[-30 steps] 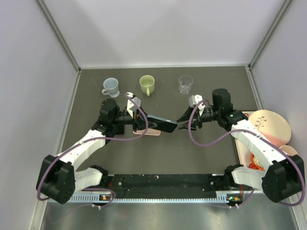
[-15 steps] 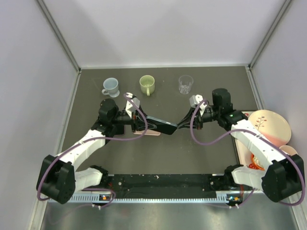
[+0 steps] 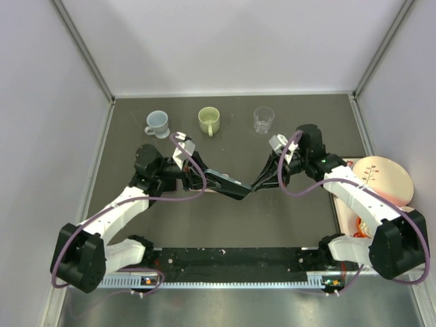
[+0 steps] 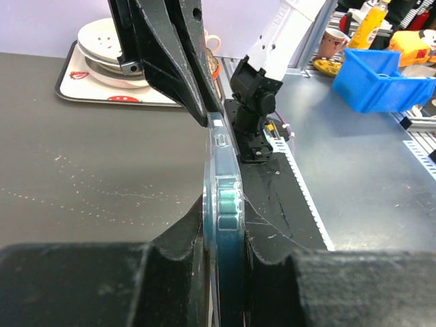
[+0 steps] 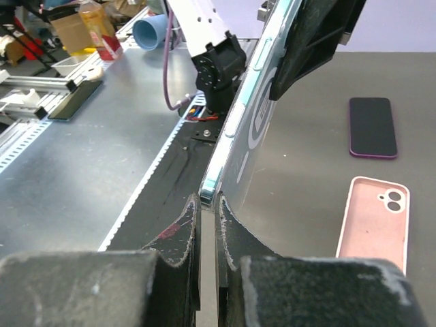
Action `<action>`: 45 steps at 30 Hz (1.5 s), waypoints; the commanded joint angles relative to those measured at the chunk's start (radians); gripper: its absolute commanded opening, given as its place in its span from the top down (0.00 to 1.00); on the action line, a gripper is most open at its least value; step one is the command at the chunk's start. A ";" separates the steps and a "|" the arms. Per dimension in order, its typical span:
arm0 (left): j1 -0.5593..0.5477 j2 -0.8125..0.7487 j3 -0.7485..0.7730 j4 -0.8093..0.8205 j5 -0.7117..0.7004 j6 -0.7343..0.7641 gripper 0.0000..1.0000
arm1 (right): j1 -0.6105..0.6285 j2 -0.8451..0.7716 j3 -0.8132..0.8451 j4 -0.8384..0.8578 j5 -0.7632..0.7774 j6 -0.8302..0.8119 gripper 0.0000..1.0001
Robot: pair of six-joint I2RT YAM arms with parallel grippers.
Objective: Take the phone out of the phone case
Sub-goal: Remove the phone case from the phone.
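**Cased phone held clear of the table between 2 closed grippers**

The phone (image 3: 230, 187) was found in mid-air over the middle of the dark table (image 3: 286, 225), tilted, with its clear case (image 5: 253, 129) fitted around it. It spanned the gap between the 2 arms.

The left gripper (image 3: 206, 178) was closed on 1 end of the cased phone. In the left wrist view the phone stood edge-on, pressed between both fingers.

The right gripper (image 3: 257, 182) was closed on the opposite end. In the right wrist view its 2 fingertips (image 5: 184, 221) pinched the lower corner with almost no gap. Whether they gripped only the lip of the case or the phone as well could not be told.

A pink case (image 5: 375, 218) lay flat on the table. A dark phone (image 5: 372, 127) with a purple rim lay just beyond it, apart from it.

Along the far edge stood 3 vessels in a row: a blue cup (image 3: 157, 122), a green mug (image 3: 209, 120) and a clear glass (image 3: 263, 120). Plates (image 3: 381, 178) sat stacked at the right side.
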 commanded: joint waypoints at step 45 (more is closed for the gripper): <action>-0.028 0.006 0.027 0.077 -0.061 0.001 1.00 | 0.029 -0.010 0.064 -0.167 0.287 -0.264 0.81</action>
